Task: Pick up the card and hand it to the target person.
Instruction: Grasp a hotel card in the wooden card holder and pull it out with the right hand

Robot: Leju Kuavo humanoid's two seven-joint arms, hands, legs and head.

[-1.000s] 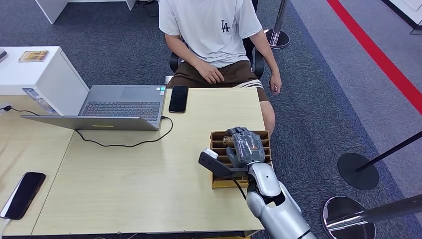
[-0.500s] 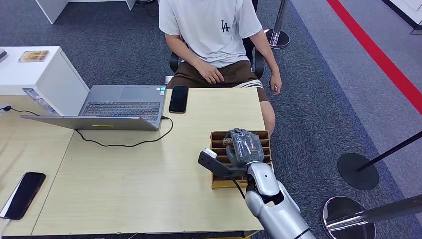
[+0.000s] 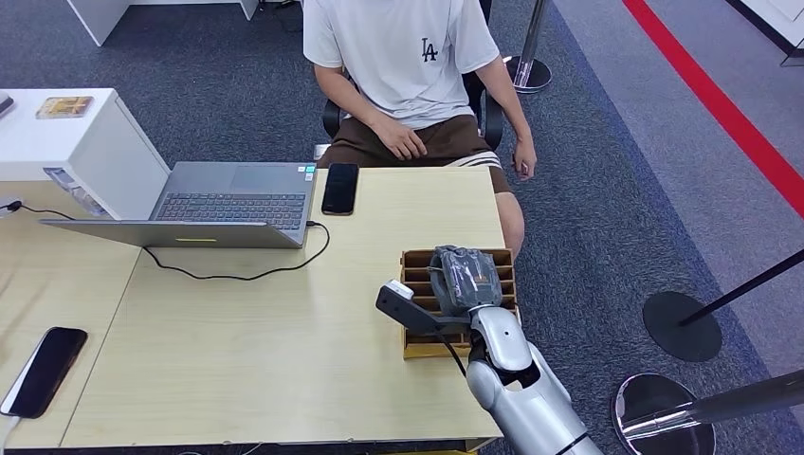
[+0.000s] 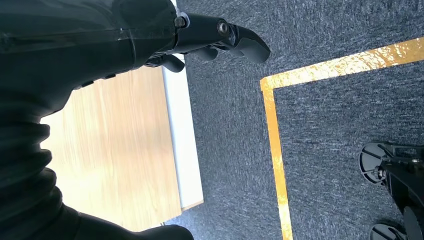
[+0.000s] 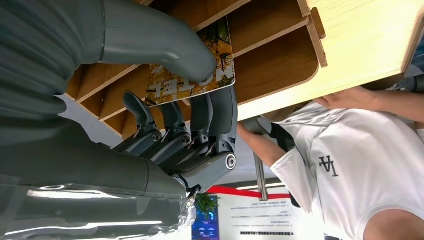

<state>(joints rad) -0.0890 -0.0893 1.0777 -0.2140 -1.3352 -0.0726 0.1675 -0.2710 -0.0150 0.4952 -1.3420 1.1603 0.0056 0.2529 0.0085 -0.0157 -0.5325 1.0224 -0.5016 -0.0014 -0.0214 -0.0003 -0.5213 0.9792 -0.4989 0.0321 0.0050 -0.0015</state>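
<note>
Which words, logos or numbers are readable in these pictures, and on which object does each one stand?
"LA": dark interlocked letters on the chest of the person's white T-shirt.
The card pinched by the right hand over the wooden slotted box: large white letters, partly hidden by the thumb and turned, not readable.
Laptop: small stickers and key legends, too small to read.
Poster in the background: lines of text, too blurred to read.
</note>
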